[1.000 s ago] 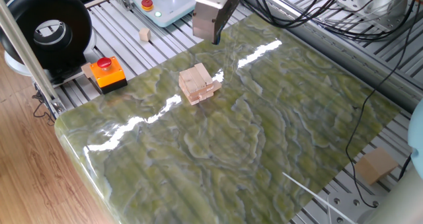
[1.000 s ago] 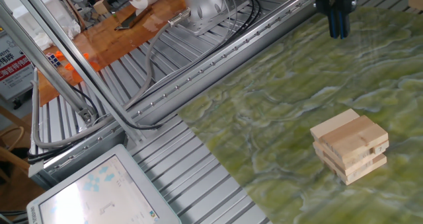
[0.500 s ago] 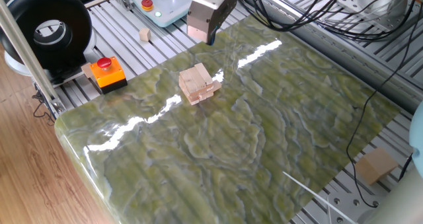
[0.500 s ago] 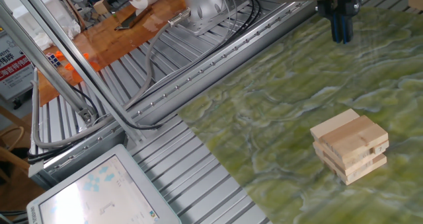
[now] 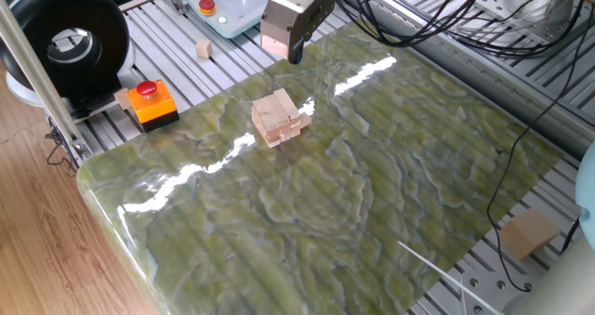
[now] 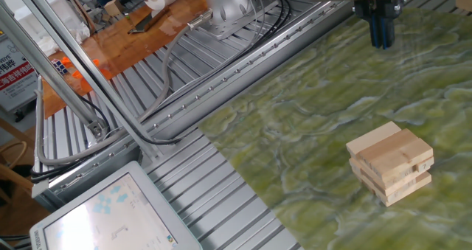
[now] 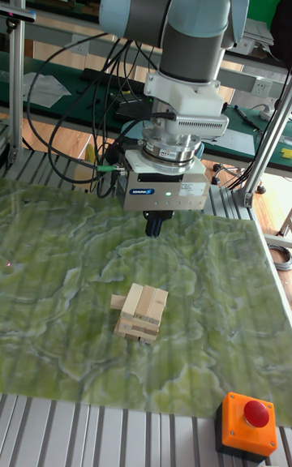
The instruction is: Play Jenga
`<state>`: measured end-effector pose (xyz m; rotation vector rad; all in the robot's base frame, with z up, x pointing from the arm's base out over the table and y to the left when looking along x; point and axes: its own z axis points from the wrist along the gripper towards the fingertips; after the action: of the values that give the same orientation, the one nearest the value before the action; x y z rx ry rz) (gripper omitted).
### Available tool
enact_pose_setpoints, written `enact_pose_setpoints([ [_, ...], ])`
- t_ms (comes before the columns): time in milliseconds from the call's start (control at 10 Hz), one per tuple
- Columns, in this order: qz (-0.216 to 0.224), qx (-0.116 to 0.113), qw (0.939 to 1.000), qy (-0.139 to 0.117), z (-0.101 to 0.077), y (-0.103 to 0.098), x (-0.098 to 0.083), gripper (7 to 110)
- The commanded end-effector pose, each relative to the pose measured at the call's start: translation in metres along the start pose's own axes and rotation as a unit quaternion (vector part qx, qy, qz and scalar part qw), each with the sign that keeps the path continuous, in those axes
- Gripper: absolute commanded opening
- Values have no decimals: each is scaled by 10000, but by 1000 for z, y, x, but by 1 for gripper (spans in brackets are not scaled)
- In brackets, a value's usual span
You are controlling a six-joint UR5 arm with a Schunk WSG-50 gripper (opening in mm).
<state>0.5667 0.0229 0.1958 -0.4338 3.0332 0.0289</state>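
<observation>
Gripper (image 7: 154, 229) hangs above the green marbled table (image 5: 390, 203), fingers pressed together, clenched on nothing. The Jenga stack (image 7: 139, 312) sits on the table below and in front of it, well apart, with 1 bar jutting sideways.

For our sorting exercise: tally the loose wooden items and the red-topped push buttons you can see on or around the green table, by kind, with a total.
Jenga stack: 1
Small wooden cube: 1
Larger tan cube: 1
Red push buttons, one on the orange box, one on the pale panel: 2
Total: 5
</observation>
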Motion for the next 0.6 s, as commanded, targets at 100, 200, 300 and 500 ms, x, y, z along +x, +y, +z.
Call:
enact_pose_setpoints([
  [100,533,222,9982,-150,-2,-12,-7,7],
  [200,578,227,9978,-213,-2,-13,-10,7],
  [300,646,233,9974,-213,-2,-13,-10,7],
  [500,608,239,9977,-164,-2,-13,-7,7],
])
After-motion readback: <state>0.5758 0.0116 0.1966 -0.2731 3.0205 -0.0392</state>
